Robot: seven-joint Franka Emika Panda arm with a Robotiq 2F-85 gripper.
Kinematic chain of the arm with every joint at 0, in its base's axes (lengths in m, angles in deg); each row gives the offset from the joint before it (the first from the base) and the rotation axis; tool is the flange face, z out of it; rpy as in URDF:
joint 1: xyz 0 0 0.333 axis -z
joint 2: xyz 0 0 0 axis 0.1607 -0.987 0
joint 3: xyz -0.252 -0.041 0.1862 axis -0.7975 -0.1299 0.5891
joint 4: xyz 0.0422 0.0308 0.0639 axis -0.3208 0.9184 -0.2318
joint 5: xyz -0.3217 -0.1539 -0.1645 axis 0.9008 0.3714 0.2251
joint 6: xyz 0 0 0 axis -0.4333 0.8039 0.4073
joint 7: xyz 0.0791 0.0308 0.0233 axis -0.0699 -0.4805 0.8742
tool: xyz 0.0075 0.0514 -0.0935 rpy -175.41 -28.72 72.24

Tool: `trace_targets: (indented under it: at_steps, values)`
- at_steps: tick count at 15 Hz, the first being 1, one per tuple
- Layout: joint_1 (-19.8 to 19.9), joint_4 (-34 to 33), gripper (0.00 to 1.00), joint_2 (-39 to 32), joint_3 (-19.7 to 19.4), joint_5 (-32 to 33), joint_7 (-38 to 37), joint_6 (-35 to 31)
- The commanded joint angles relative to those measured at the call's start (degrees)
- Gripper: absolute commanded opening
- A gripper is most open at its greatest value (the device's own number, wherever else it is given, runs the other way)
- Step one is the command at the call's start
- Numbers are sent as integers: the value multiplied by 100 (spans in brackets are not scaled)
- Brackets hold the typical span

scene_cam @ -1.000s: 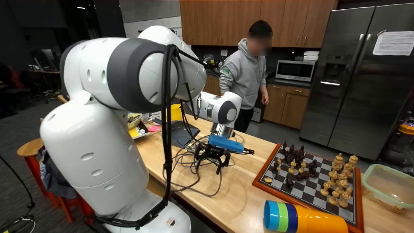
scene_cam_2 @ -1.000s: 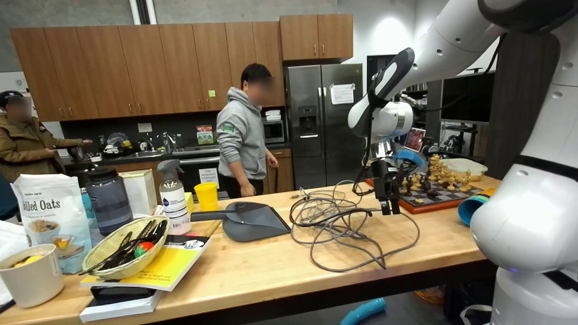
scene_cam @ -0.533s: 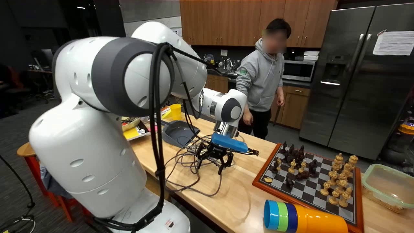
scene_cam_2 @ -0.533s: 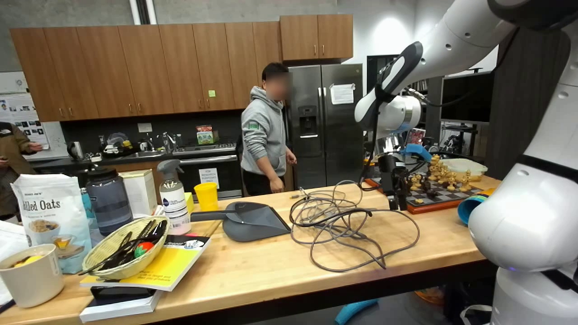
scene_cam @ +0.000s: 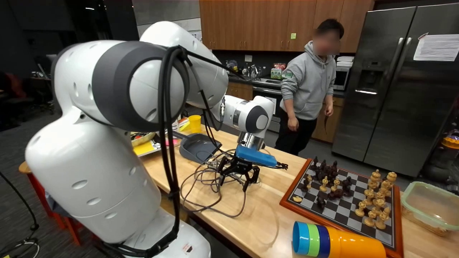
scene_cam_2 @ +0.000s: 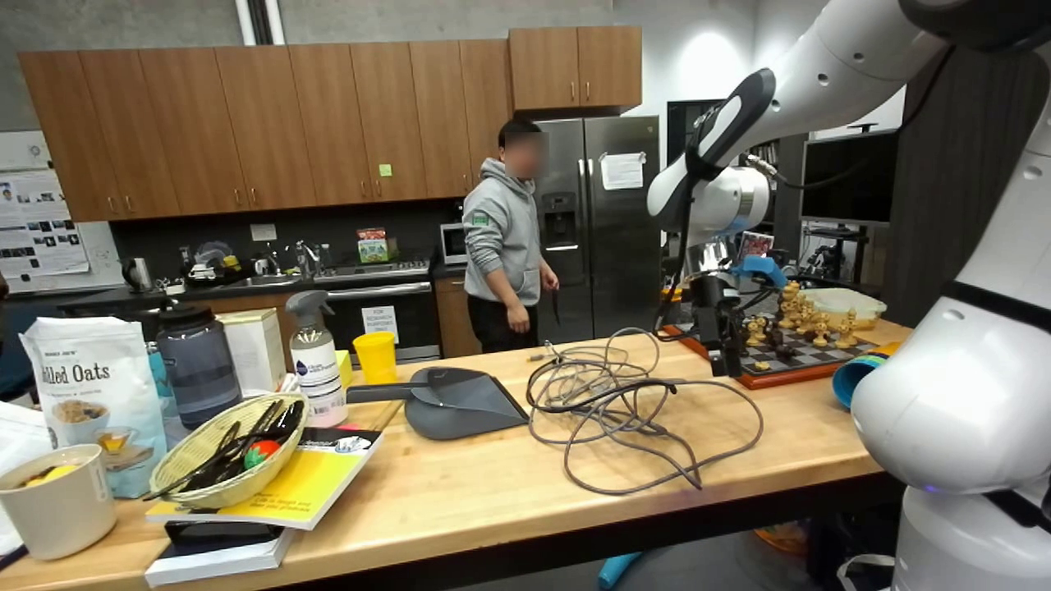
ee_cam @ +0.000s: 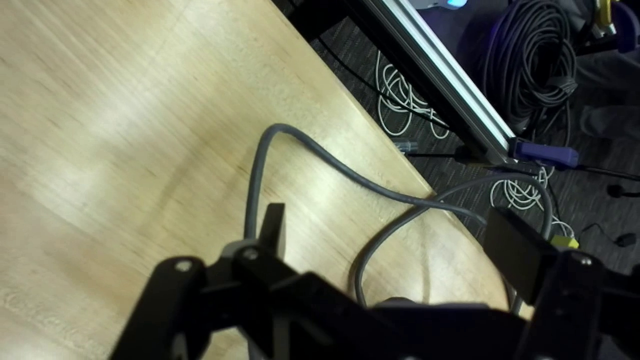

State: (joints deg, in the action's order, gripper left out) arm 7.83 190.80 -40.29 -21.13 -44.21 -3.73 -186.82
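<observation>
My black gripper stands open above the wooden table, nothing between its fingers. A blue casing is fixed to its side. A loose, tangled grey cable lies on the table under and beside it. In the wrist view the cable loops up between and past the widely parted jaws, and partly over the table edge; contact with the fingers cannot be told. To the right of the gripper is a chessboard with wooden pieces. In an exterior view, the gripper is seen from the side, in front of that board.
Stacked coloured cups lie at the board's near side, and a clear container stands beyond it. A grey dustpan, spray bottle, yellow cup and basket occupy the other end. A person stands behind the table.
My gripper has shifted a little right and slightly up, staying open. The person has moved right towards the refrigerator. The cable on the table looks much the same.
</observation>
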Motion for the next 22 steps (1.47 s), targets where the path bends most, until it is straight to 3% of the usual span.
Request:
trace_targets:
  at_steps: [1,10,22]
  values:
    - [0,-200,100,-151,-15,177,312,33]
    - [49,-440,100,-445,14,664,836,-192]
    - [180,-419,100,-456,-16,894,902,-253]
